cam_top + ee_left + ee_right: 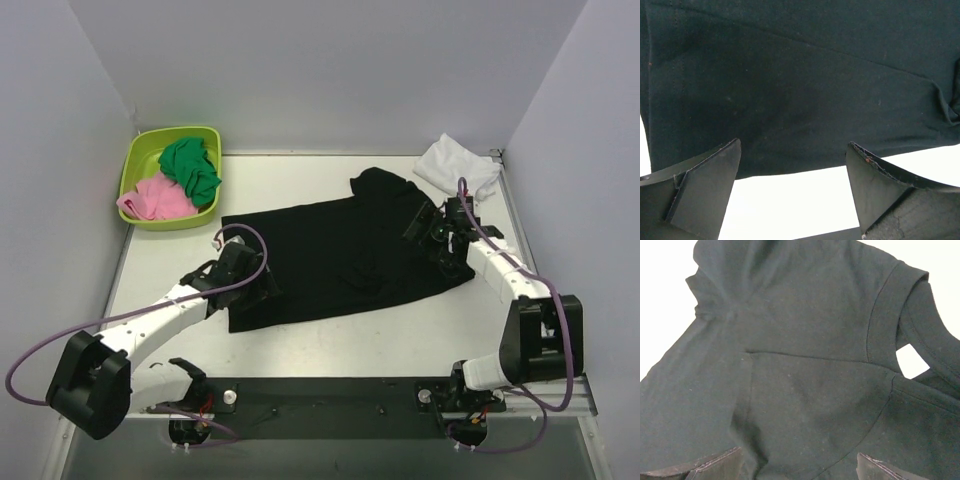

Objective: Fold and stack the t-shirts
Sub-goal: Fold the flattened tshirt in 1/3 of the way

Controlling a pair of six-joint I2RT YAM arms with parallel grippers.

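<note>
The black shirt [330, 255] lies spread across the middle of the desk [380, 335], its long edges running from centre left to right. Bare desk shows along its near edge, in a strip by the back wall, and on the left up to the tub [180, 130] in the upper left corner. The white shirt [455, 165] sits bunched in the upper right corner by the walls, near the black sleeve but apart from it.

The left jaws hover over the shirt's lower left corner, wide apart and holding nothing; in the left wrist view the hem [800, 167] runs between the fingers [705, 190] with white desk [790, 200] below. The right jaws stand apart too, over the right end by the collar [920, 340]; only their fingertips [715, 462] show, cut off at the frame's bottom.

Each arm hides the cloth edge beneath it. Green cloth [192, 168] and pink cloth [155, 200] fill the tub. The desk is white, the walls pale grey
</note>
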